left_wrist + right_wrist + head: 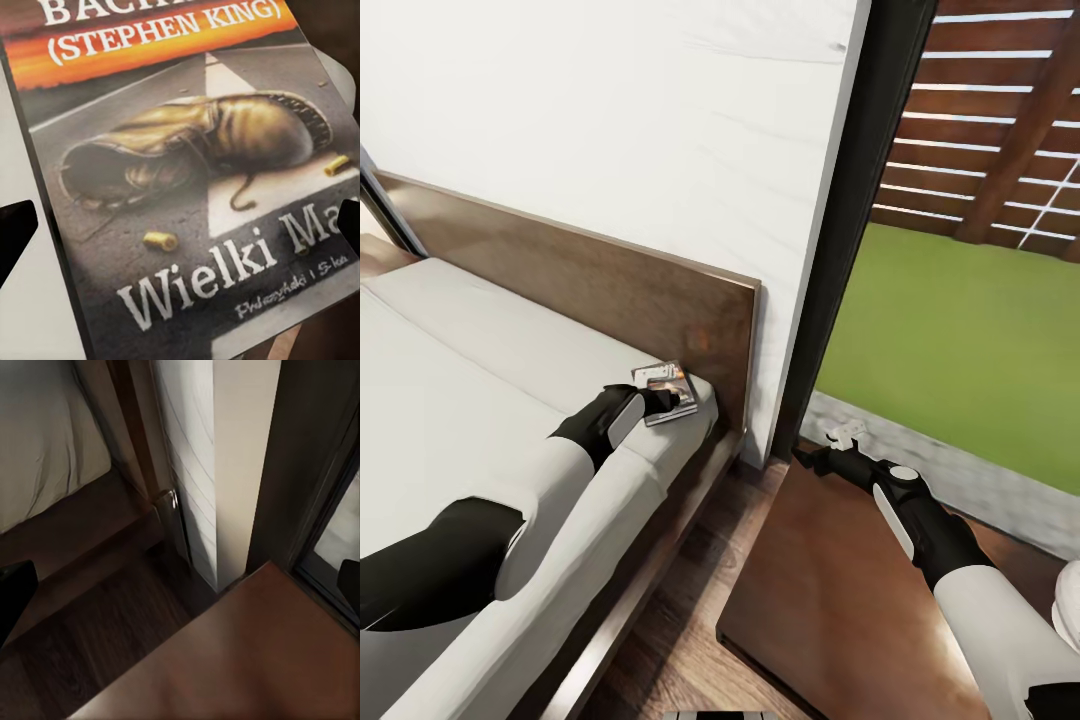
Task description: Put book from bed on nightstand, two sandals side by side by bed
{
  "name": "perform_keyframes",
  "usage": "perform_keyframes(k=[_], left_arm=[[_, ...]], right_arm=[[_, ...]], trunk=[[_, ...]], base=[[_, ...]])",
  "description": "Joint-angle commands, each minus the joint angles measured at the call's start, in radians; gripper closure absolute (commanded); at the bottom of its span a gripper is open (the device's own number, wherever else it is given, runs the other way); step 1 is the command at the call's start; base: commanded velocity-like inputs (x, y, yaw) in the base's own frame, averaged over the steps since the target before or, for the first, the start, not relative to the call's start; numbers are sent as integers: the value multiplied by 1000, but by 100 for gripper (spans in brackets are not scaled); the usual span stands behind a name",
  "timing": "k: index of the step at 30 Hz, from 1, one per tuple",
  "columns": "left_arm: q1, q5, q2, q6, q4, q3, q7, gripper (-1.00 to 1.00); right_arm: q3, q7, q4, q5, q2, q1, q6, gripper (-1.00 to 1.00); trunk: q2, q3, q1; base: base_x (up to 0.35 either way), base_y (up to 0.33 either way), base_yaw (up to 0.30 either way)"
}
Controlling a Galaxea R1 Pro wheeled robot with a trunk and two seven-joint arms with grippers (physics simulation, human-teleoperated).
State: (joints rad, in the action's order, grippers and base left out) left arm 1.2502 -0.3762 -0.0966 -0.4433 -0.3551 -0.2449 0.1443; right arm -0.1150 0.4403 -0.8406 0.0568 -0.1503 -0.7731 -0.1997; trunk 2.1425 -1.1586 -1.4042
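Observation:
The book [678, 384] lies on the bed [450, 400], at the mattress corner by the headboard [610, 280]. Its cover [187, 150] has white lettering, an orange band and a picture of a worn shoe. My left gripper [665, 402] hovers just above the book, open, with one dark fingertip [15, 232] past the cover's side and the other over the cover. My right gripper [810, 458] is open over the far corner of the glossy brown nightstand [830, 600], holding nothing. The nightstand's top [247, 660] lies under those fingers. The sandals are out of view.
A white round lamp base [1068, 600] stands at the nightstand's right edge. A strip of wood-plank floor [680, 590] runs between bed and nightstand. Behind them are the white wall [660, 130] and a dark-framed window [860, 220] onto lawn and fence.

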Motion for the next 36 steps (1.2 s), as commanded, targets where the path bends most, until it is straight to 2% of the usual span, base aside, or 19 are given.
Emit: perform_keyframes(k=[1, 23, 31, 36], left_arm=[[0, 0, 0, 0, 0, 0, 0, -100], [-8, -2, 7, 2, 2, 2, 3, -100], [-12, -3, 6, 50, 16, 3, 2, -100], [-12, -3, 5, 56, 17, 3, 1, -100]], right_arm=[[0, 0, 0, 0, 0, 0, 0, -100], [0, 0, 0, 0, 0, 0, 0, -100], [0, 0, 0, 0, 0, 0, 0, -100], [0, 0, 0, 0, 0, 0, 0, -100]], trunk=[[0, 0, 0], [0, 0, 0], [0, 0, 0], [0, 0, 0]], base=[[0, 0, 0], [0, 0, 0], [0, 0, 0], [0, 0, 0]])
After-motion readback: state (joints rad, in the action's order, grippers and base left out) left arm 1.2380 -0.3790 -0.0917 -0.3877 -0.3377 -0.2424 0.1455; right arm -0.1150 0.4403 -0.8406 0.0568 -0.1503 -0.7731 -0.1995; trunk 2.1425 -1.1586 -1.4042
